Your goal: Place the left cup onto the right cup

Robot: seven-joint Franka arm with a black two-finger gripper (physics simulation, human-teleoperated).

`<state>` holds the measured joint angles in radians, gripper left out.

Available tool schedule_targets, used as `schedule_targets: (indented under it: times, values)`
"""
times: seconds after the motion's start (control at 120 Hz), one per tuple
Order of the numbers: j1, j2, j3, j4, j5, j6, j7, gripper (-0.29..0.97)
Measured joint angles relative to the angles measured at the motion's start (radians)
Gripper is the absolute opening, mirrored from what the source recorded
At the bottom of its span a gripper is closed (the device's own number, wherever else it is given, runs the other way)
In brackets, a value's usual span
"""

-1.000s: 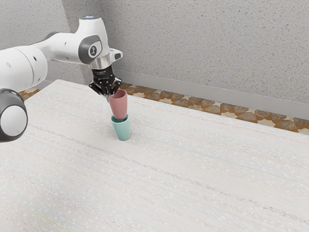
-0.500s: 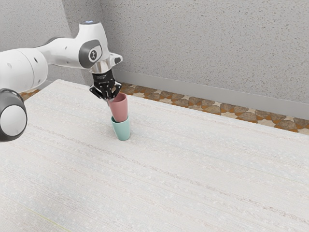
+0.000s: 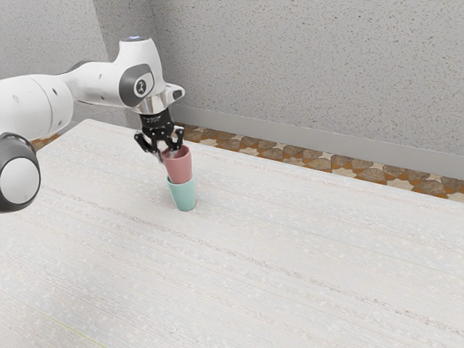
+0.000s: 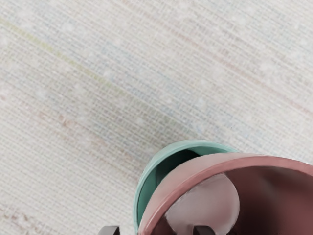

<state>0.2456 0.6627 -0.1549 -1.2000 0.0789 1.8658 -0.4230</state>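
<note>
Arm in from the exterior view's left, white, elbow high, wrist bent down toward the bench. Gripper right at the top of the stacked cups. Fingers spread and pinching nothing: one dark tip just outside the pink cup's rim, the other inside the cup, with the wall of the cup between them and a gap showing on both sides in the wrist view.

On to the pink cup: seated in the mouth of the teal cup, lower part sunk inside, upper part standing proud, leaning slightly with its rim toward the exterior view's left. Holding nothing, pale base plain to see down inside from the wrist view. Teal cup upright on the bench, a dark crescent of its inside open beside the pink wall.

Further right, pale grained bench top. Beyond its far edge, a strip of brown patterned floor, then the speckled grey wall.
</note>
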Motion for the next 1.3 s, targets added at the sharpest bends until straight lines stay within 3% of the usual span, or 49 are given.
schedule_targets:
  times: [0.167, 0.383, 0.867, 1.3]
  values:
    - [0.0, -0.004, 0.0, 0.0, -0.001, 0.002, 0.001, 0.48]
    - [0.001, -0.009, 0.0, 0.0, 0.002, 0.003, 0.002, 0.61]
    - [-0.019, -0.132, -0.002, -0.082, 0.065, 0.003, 0.089, 0.67]
    - [-0.043, -0.327, -0.001, -0.243, 0.065, 0.002, 0.166, 0.68]
